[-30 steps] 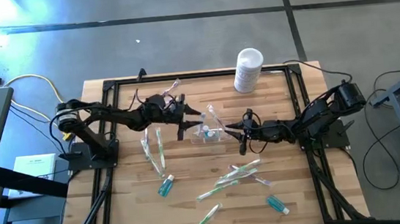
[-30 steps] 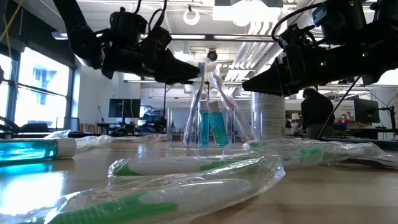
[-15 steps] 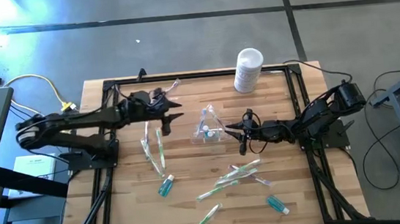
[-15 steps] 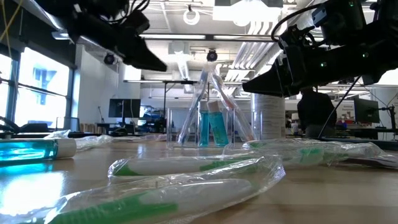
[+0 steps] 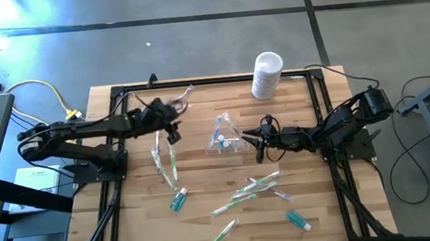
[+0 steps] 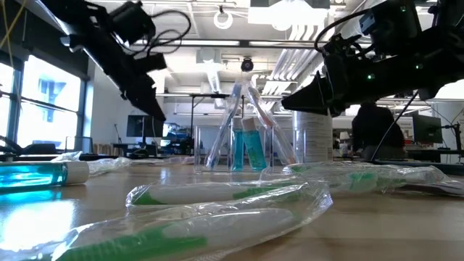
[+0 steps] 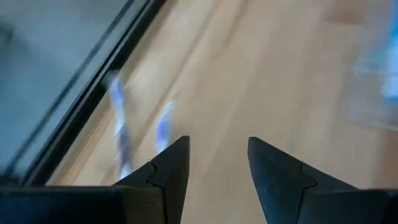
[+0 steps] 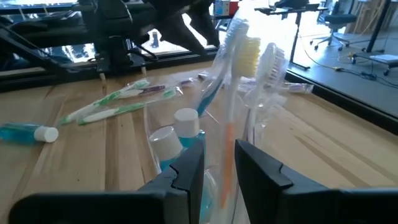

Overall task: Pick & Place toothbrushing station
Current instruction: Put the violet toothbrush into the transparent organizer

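Clear cup (image 5: 222,140) mid-desk: two teal tubes, three brushes inside | right gripper (image 5: 257,138) just beside it, fingers parted, empty | left gripper (image 5: 170,131) open, empty, near far-left corner | white canister (image 5: 266,75) far edge

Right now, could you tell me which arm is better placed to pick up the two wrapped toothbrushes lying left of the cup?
Left: its open tool hangs just above those toothbrushes; the right tool is at the cup.

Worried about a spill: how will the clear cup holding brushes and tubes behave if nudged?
The clear cup is thin plastic, probably light. Its toothbrushes lean well above its rim, so it may tip easily. The right hand is close beside it; a slight push could slide it.
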Robot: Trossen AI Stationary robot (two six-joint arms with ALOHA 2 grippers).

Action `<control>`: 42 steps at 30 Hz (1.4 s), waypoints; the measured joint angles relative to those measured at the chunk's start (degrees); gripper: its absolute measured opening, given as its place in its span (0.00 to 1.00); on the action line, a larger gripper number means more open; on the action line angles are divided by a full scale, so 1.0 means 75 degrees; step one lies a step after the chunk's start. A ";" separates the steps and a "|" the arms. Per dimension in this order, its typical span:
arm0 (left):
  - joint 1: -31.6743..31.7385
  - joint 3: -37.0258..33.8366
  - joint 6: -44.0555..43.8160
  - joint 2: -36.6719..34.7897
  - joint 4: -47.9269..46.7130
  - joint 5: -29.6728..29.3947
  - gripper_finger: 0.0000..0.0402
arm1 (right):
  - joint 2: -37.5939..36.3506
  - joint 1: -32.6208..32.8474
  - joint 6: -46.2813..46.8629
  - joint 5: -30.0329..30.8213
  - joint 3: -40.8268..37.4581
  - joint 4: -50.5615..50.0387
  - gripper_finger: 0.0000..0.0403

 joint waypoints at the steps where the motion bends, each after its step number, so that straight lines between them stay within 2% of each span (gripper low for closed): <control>1: 0.0244 0.0093 -0.0173 0.0079 -0.0138 0.0080 0.39 | 0.0000 -0.0003 0.0020 0.0002 0.0000 0.0000 0.21; 4: 0.1086 0.0393 -0.0457 0.0365 -0.0443 0.0852 0.39 | 0.0000 -0.0032 0.0020 0.0000 0.0000 -0.0006 0.21; 9: 0.2218 0.0754 -0.0370 0.1148 -0.0451 0.2664 0.39 | 0.0000 -0.0034 0.0017 -0.0003 0.0000 -0.0006 0.21; 11: 0.2419 0.0919 -0.0363 0.1593 -0.0433 0.2884 0.39 | 0.0000 -0.0034 0.0014 -0.0005 0.0000 -0.0006 0.21; 18: 0.2263 0.1425 0.0098 0.2939 -0.0269 0.2563 0.39 | 0.0000 -0.0049 0.0011 -0.0003 0.0000 -0.0073 0.21; 23: 0.2221 0.1677 0.0115 0.3381 -0.0250 0.2278 0.39 | 0.0000 -0.0046 0.0011 -0.0006 -0.0003 -0.0192 0.21; 29: 0.2229 0.1727 0.0082 0.3472 -0.0269 0.1840 0.39 | 0.0000 -0.0046 0.0026 -0.0006 -0.0003 -0.0227 0.21; 42: 0.2230 0.1727 0.0034 0.3543 -0.0238 0.1820 0.39 | 0.0000 -0.0046 0.0037 -0.0003 -0.0003 -0.0227 0.21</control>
